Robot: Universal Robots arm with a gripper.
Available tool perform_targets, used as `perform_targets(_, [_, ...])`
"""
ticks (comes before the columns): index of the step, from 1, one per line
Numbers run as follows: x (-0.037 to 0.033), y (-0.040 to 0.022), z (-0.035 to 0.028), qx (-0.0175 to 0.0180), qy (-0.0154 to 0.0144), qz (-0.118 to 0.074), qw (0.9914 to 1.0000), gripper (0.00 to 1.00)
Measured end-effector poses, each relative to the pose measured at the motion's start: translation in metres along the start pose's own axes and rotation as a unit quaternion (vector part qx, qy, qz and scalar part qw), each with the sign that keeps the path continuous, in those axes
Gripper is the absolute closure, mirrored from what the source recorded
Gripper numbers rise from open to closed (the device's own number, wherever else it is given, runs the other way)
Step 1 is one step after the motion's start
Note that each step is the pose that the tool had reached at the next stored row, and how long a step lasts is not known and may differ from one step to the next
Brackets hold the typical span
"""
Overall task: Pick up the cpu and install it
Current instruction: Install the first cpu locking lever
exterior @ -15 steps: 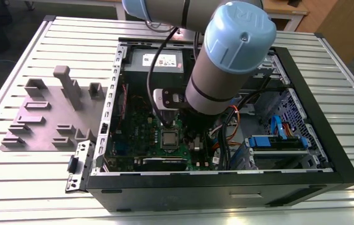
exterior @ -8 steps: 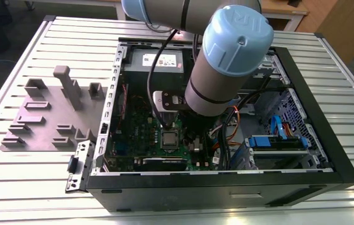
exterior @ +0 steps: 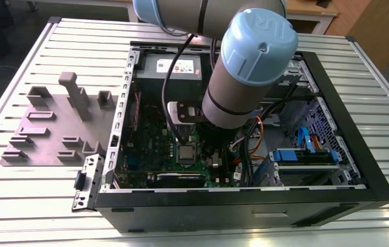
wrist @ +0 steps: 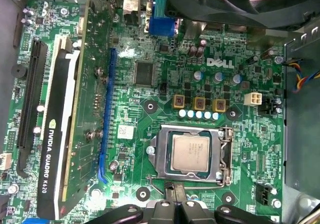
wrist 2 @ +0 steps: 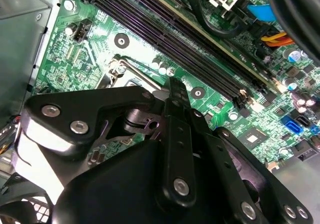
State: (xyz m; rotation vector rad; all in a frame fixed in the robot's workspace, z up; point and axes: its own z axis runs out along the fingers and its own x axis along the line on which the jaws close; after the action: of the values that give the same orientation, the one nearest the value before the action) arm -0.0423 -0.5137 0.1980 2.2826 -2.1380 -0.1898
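Already seated: the cpu point(wrist: 190, 153) lies in its socket point(wrist: 192, 155); gripper point(wrist: 175, 196), at its 6 o'clock, closed and empty.

Open computer case point(exterior: 359, 170) on slatted table point(exterior: 30, 206), grey fixture block point(exterior: 57, 128) beside.

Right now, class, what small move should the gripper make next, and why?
Probably a short lift straight up, clear of the board. The cpu already lies flat inside its metal socket frame on the green motherboard, and the gripper hangs just at the frame's edge.
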Motion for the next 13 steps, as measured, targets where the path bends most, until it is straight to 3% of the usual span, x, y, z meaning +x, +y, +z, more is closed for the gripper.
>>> perform_targets(13, [0.0006, -0.0006, 0.0065, 0.0000, 0.0007, -0.005, 0.99999, 0.89])
